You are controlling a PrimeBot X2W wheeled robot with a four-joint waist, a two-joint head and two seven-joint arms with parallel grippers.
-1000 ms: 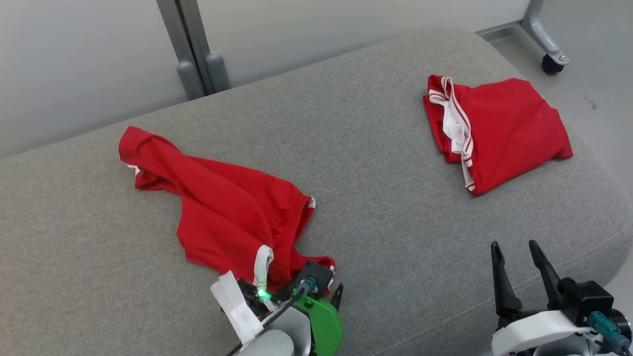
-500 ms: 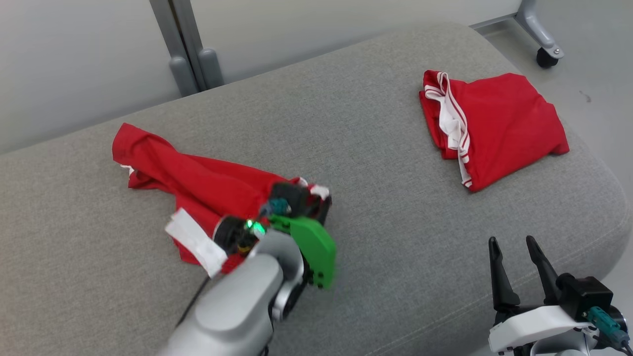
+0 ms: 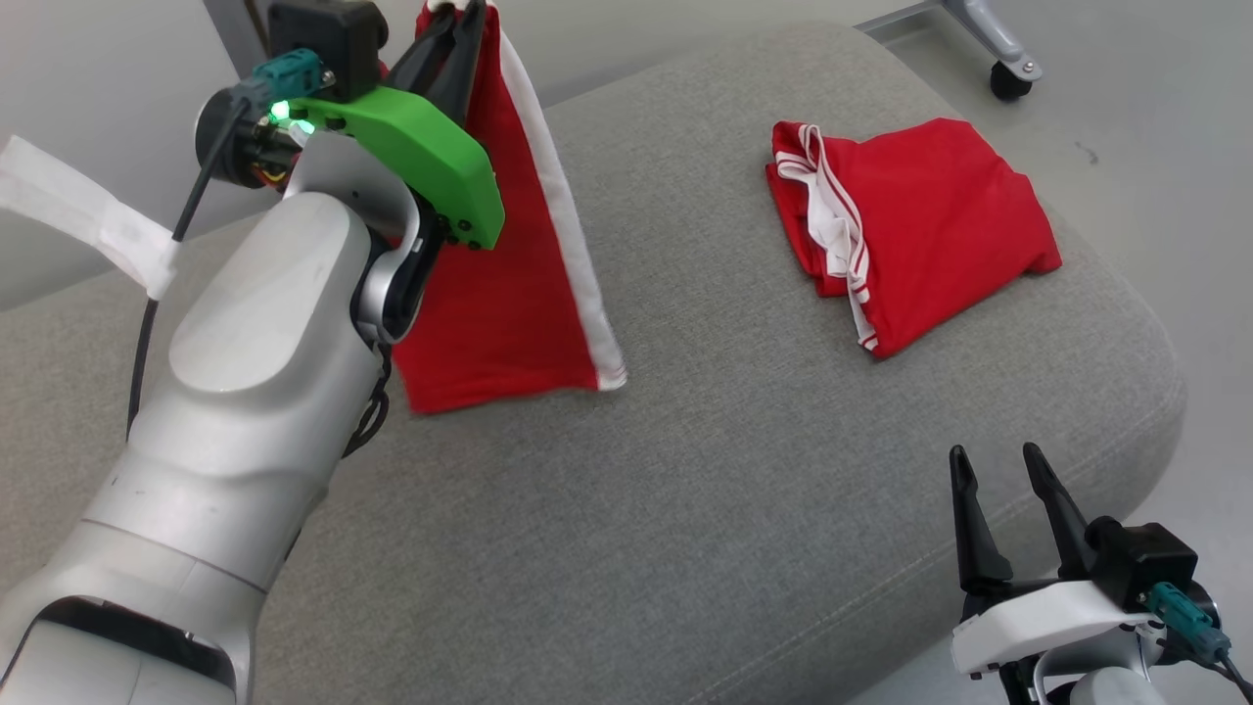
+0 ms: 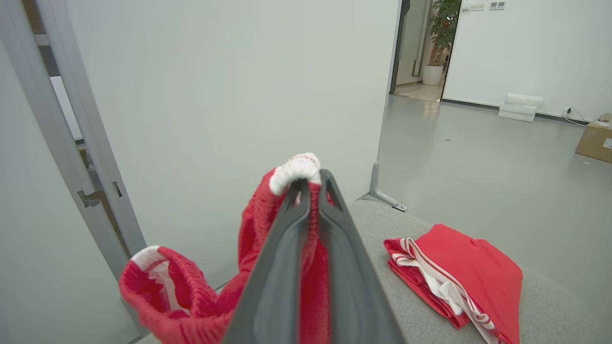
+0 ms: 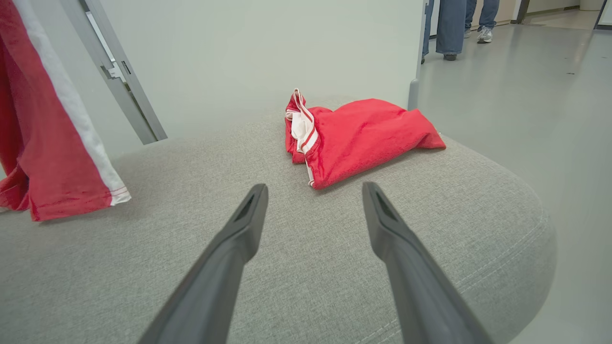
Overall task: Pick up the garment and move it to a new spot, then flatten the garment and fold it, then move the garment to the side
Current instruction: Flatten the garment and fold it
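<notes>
My left gripper [image 3: 462, 12] is raised high at the upper left, shut on the white-trimmed edge of the red garment [image 3: 509, 294]. The garment hangs down from it with a white stripe along one side, and its lower hem reaches about the level of the grey cushion [image 3: 685, 490]. In the left wrist view the fingers [image 4: 287, 248] pinch red cloth [image 4: 181, 296] with a white band at the tips. The right wrist view has the hanging garment [image 5: 43, 143] at its left edge. My right gripper [image 3: 994, 465] stands open at the lower right, nothing between its fingers.
A second red garment [image 3: 910, 225] with white stripes lies folded on the cushion's far right. Grey frame posts [image 5: 119, 76] and a pale wall stand behind the cushion. A castor leg [image 3: 1008, 73] is at the top right. A person's legs [image 5: 459, 24] stand on the floor beyond.
My left gripper has shut on the garment's edge and lifted it from the cushion up to the top left, so it now hangs. The head camera has shifted. The right arm stays put.
</notes>
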